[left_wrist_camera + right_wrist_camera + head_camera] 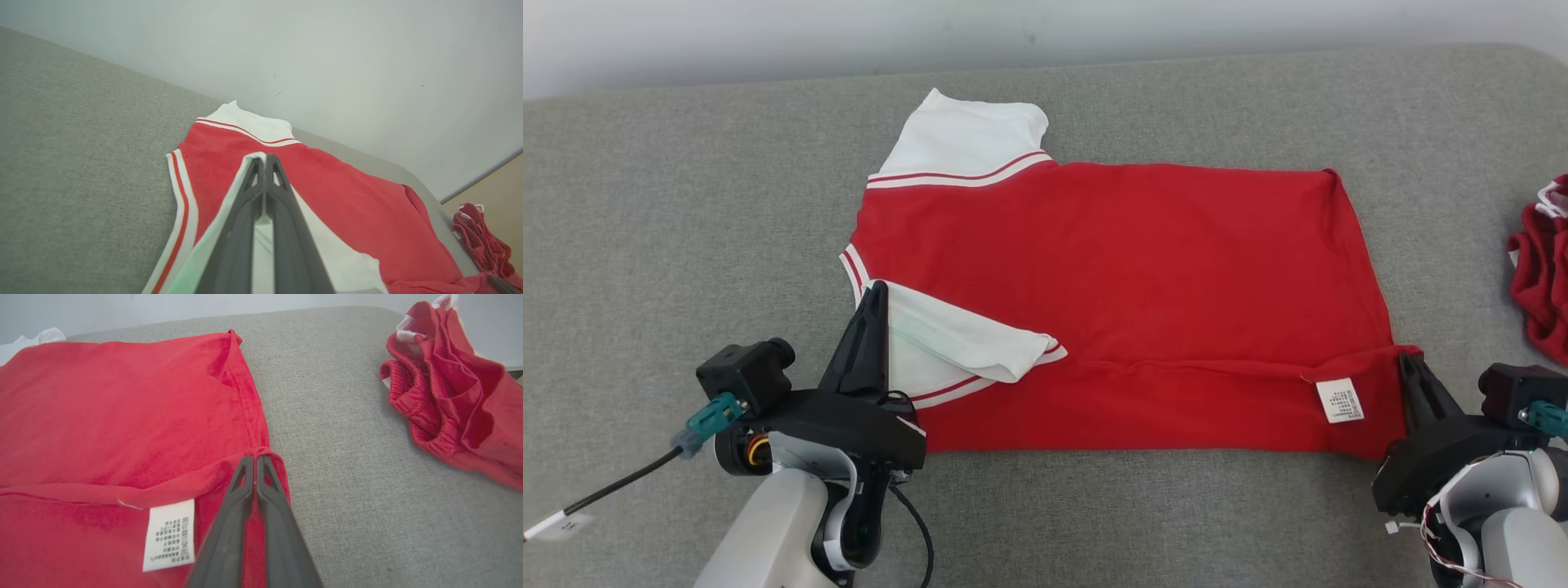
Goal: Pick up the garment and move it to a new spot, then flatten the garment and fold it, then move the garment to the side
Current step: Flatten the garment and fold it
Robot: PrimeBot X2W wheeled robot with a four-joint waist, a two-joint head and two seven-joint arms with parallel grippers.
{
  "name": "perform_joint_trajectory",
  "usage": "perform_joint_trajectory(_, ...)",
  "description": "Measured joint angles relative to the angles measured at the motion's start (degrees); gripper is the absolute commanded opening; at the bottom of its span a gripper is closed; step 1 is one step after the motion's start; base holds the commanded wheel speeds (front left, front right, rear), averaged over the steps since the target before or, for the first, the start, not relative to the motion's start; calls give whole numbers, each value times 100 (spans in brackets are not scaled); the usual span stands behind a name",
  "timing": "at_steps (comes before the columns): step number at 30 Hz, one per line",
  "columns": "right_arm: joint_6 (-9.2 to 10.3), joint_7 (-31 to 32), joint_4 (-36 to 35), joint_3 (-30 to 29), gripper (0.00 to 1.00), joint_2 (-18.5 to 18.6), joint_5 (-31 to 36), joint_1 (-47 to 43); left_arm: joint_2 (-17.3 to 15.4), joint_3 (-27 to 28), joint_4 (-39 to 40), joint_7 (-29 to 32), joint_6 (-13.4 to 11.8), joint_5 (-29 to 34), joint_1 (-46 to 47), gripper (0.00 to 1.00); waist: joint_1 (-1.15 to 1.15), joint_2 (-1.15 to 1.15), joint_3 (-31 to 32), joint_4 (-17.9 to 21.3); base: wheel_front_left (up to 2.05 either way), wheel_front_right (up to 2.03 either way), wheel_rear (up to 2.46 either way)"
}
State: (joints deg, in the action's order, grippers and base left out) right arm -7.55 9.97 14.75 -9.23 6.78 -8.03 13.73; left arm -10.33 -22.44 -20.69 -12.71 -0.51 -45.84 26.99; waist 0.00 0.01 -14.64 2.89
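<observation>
Across the middle of the grey fabric-covered bench (686, 204) lies a red shirt (1143, 269), spread flat with its shoulders toward the bench's left edge and its hem toward the right edge. The cloth is plain red and mostly smooth. The sleeves are white and are trimmed where they meet the body with white and red stripes. The far sleeve (964, 135) sticks out toward the bench's far edge. The near sleeve (947, 339) is turned in over the red body. Along the near edge of the bench, a long strip of the shirt is folded up over itself, and a white care label (1340, 399) shows on it close to the hem.

The left hand (876, 287) has its fingers pressed together on the edge of the near sleeve. The right hand (1409, 359) is likewise closed, pinching the hem corner of the folded strip. A second red garment (1543, 278) sits crumpled at the right edge, apart from the shirt.
</observation>
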Motion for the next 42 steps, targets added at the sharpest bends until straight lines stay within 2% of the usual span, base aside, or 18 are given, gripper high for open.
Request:
perform_joint_trajectory(1,0,-24,37,-1,0,-20,1,32,-3,-5,-48,0,-1,23,36,0,0,0,-9,9,0,0,0)
perform_joint_trajectory(2,0,-62,64,-3,35,-34,8,72,-2,-8,-97,0,-4,45,69,0,0,0,-17,19,0,0,0)
perform_joint_trajectory(3,0,-109,84,-8,85,-38,15,113,-3,-24,-141,0,-7,58,102,0,0,0,-24,30,0,0,0)
perform_joint_trajectory(4,0,-155,109,-35,85,-56,24,161,-9,-46,-186,0,-7,84,135,0,0,0,-28,42,0,0,0)
perform_joint_trajectory(5,0,-191,144,-37,100,-66,43,198,-22,-80,-226,-8,-4,133,165,100,0,0,-29,54,0,0,0)
perform_joint_trajectory(14,0,-449,175,-88,100,-132,99,216,-198,-186,-531,-131,-156,516,105,100,0,0,147,92,0,0,0)
perform_joint_trajectory(25,0,-311,-401,-526,100,-278,196,-364,-759,-459,-547,-71,-715,1189,-706,100,-1,0,427,66,0,0,0)
perform_joint_trajectory(33,0,-249,-260,-487,100,-364,325,-559,-780,-602,-646,138,-957,1257,-930,100,-1,0,351,127,0,0,0)
perform_joint_trajectory(42,0,-189,436,-255,100,-386,289,-390,-705,-636,-922,178,-999,1248,-822,100,-1,0,168,186,0,0,0)
